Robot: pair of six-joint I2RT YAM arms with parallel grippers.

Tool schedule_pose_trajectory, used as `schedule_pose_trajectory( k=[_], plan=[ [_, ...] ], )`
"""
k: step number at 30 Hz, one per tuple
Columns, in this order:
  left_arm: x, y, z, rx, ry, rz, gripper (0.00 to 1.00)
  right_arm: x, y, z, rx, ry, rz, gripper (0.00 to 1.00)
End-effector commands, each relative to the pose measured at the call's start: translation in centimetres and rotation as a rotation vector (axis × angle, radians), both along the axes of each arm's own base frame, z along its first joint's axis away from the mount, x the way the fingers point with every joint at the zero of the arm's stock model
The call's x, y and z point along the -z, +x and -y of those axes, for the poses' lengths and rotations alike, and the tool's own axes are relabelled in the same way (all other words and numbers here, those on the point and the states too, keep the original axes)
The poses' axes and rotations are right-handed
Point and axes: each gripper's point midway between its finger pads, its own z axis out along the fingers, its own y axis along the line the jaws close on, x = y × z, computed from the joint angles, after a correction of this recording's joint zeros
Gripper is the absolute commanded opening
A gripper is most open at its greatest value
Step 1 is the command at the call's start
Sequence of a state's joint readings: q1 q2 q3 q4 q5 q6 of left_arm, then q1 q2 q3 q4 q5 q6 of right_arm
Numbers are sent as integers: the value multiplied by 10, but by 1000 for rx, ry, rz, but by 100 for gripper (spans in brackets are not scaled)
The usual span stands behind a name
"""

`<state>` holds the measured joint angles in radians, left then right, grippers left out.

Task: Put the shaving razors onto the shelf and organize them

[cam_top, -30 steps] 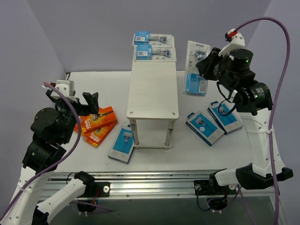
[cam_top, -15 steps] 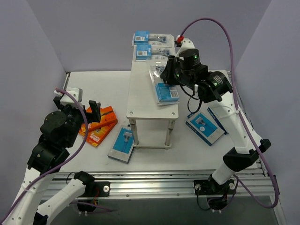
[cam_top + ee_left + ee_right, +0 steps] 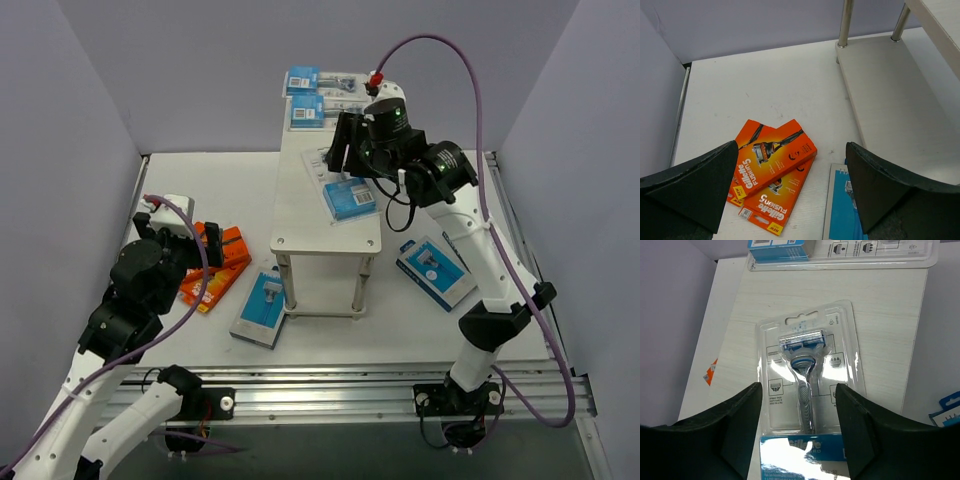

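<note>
The shelf (image 3: 300,215) stands mid-table; its pale top carries two blister-pack shaving razors at the far end (image 3: 318,80) (image 3: 322,112). A third blister pack (image 3: 347,192) (image 3: 807,385) lies flat on the top. My right gripper (image 3: 342,160) (image 3: 798,388) hovers over it, open, one finger on each side. Two orange razor boxes (image 3: 215,268) (image 3: 772,160) lie overlapped on the table to the shelf's left. My left gripper (image 3: 185,240) (image 3: 791,150) hangs above them, open and empty. A blue-and-white box (image 3: 262,308) (image 3: 842,210) lies by the shelf's near left leg.
Another blue-and-white box (image 3: 435,270) lies on the table right of the shelf. The shelf's lower tier (image 3: 885,100) and its metal legs (image 3: 845,22) show in the left wrist view. Purple walls close in the back and both sides.
My right arm swung from the table's right side over the shelf with the blister pack, set it on the top and opened. My left arm shifted slightly toward the orange boxes.
</note>
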<state>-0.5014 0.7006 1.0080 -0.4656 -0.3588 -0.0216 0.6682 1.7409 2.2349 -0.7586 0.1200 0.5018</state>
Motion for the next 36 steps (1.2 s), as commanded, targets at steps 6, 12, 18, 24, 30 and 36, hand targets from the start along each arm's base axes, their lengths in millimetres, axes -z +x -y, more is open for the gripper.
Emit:
schedule_pose_trajectory(
  k=[6, 12, 18, 24, 30, 36],
  plan=[
    [-65, -12, -5, 12, -74, 140, 98, -65, -19, 24, 35, 154, 149, 42],
    [-106, -18, 3, 67, -123, 188, 98, -45, -33, 45, 61, 97, 137, 35],
    [-135, -7, 30, 160, -167, 186, 98, -27, -52, 62, 64, 76, 128, 35],
    [-153, 16, 64, 255, -226, 189, 98, -7, -62, 64, 35, 55, 102, 35],
    [-147, 39, 107, 380, -229, 153, 99, 13, -66, 60, -15, 31, 79, 36],
    [-134, 54, 145, 429, -214, 108, 99, 10, -72, 53, -70, 64, 103, 36]
  ],
)
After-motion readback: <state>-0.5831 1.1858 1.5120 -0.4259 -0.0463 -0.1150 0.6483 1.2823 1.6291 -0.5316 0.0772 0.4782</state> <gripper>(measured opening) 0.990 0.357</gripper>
